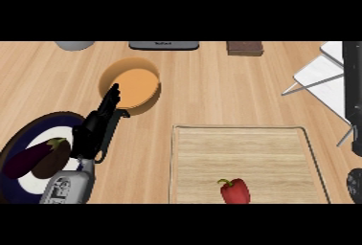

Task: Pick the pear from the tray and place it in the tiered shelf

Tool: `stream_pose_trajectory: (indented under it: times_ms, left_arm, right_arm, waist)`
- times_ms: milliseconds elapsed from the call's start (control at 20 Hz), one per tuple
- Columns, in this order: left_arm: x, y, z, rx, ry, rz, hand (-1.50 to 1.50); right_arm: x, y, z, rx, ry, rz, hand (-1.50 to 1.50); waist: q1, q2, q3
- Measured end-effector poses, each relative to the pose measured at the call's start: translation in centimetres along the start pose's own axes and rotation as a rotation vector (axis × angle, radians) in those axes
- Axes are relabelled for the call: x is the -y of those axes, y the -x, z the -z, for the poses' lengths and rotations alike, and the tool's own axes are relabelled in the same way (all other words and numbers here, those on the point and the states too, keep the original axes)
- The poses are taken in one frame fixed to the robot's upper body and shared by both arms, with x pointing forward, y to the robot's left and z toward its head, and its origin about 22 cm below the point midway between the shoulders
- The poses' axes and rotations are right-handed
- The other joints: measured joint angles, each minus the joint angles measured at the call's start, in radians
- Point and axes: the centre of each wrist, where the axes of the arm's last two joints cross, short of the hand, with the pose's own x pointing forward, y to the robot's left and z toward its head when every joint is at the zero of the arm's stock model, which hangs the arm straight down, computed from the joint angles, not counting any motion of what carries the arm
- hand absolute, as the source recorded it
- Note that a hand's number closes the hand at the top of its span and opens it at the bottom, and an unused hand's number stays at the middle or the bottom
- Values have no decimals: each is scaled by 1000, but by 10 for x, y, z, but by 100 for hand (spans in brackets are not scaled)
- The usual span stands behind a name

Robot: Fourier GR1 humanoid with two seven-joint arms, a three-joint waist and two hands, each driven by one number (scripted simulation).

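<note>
Pepper (234, 191) sits on tray (240, 148), left robot hand (96, 130) outstretched beside bowl (133, 85)

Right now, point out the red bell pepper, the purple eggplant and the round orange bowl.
red bell pepper (236, 192): head view, its body.
purple eggplant (33, 160): head view, its middle.
round orange bowl (138, 86): head view, inner floor.

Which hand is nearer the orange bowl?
Left. The left hand overlaps the orange bowl at its left rim; the right hand shows at the right edge, beyond the tray.
</note>
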Motion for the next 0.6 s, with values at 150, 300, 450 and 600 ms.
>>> stream_pose_trajectory:
  times_ms: [150,300,450,600]
  left_arm:
    - [4,2,-3,-2,2,-4,0]
    - [1,-1,0,2,2,0,0]
    - [-3,0,1,-1,-2,0,0]
    - [-4,-1,0,1,4,1,0]
  right_arm:
    - [-3,9,7,-21,24,115,150]
    - [-5,15,10,-53,38,217,150]
    - [-14,28,20,-80,47,274,150]
    - [-26,38,26,-92,56,298,150]
  waist:
    - [-2,0,1]
    - [-1,0,1]
    - [-3,-1,0]
    - [-1,-1,0]
